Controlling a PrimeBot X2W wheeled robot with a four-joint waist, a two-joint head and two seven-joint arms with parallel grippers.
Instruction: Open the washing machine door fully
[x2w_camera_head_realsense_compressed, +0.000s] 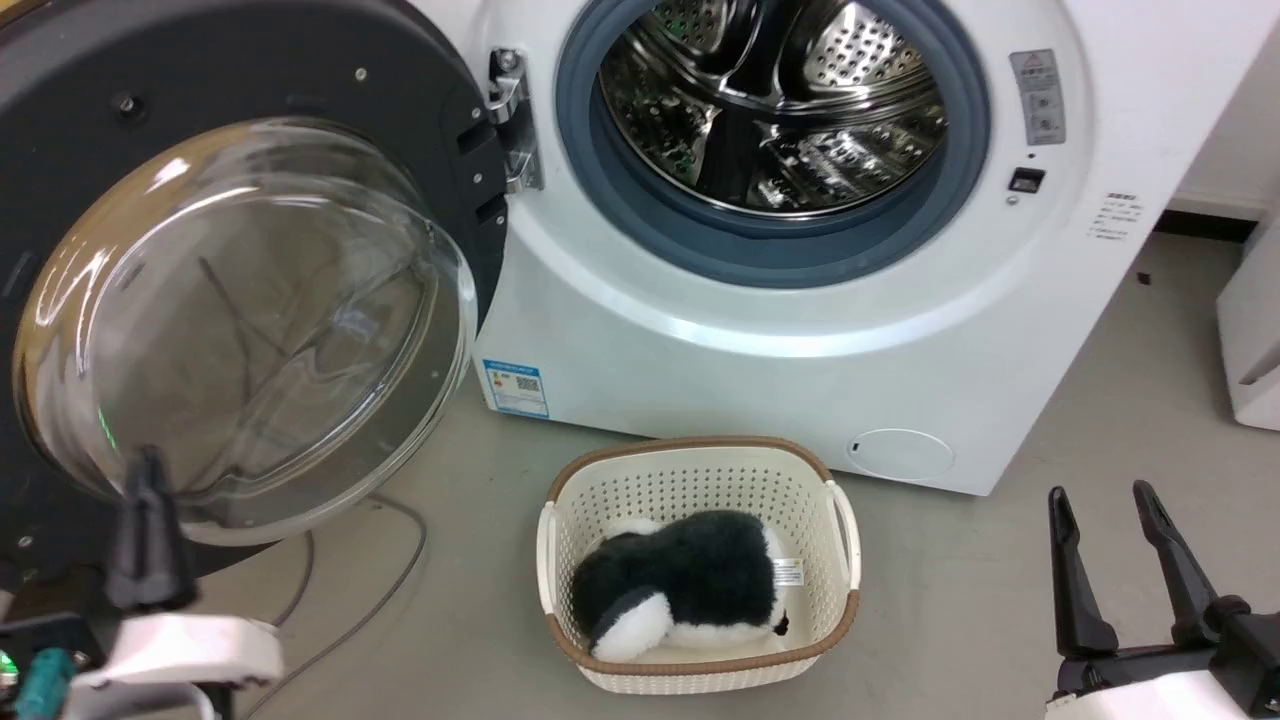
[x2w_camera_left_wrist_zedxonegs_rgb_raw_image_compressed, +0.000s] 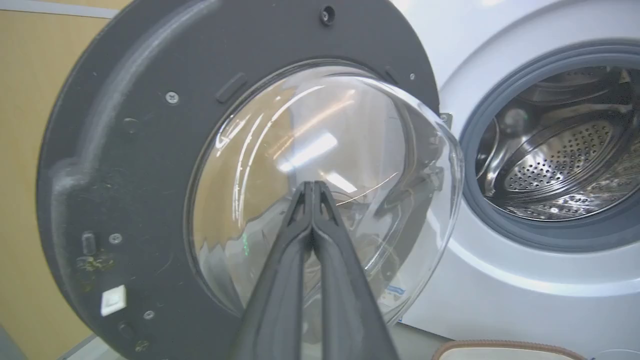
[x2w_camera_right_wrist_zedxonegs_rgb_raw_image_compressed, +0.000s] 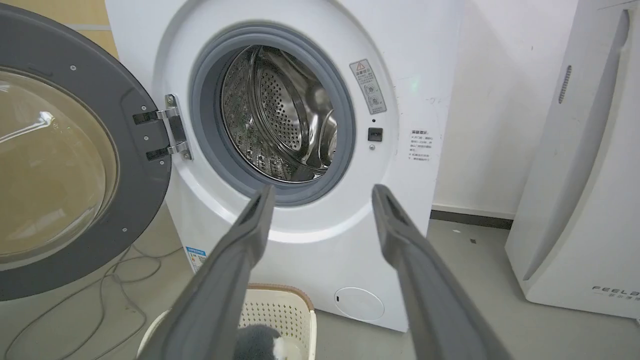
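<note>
The washing machine door (x2w_camera_head_realsense_compressed: 240, 320) stands swung wide open to the left on its hinge (x2w_camera_head_realsense_compressed: 512, 120), its dark inner ring and bulging glass bowl facing me. It also fills the left wrist view as the door (x2w_camera_left_wrist_zedxonegs_rgb_raw_image_compressed: 125, 165) and the left of the right wrist view as the door (x2w_camera_right_wrist_zedxonegs_rgb_raw_image_compressed: 65, 165). My left gripper (x2w_camera_head_realsense_compressed: 148, 462) is shut, empty, its tips in front of the glass bowl (x2w_camera_left_wrist_zedxonegs_rgb_raw_image_compressed: 320, 180); contact cannot be told. My right gripper (x2w_camera_head_realsense_compressed: 1100, 495) hangs open and empty at the lower right, well away from the washer (x2w_camera_head_realsense_compressed: 780, 330). The steel drum mouth (x2w_camera_head_realsense_compressed: 775, 100) lies exposed.
A cream laundry basket (x2w_camera_head_realsense_compressed: 700, 480) with a black-and-white plush toy (x2w_camera_head_realsense_compressed: 680, 590) sits on the floor before the washer. Cables (x2w_camera_head_realsense_compressed: 390, 580) trail under the door. A white appliance (x2w_camera_right_wrist_zedxonegs_rgb_raw_image_compressed: 585, 165) stands to the right. A small round white flap (x2w_camera_head_realsense_compressed: 900, 453) sits low on the washer.
</note>
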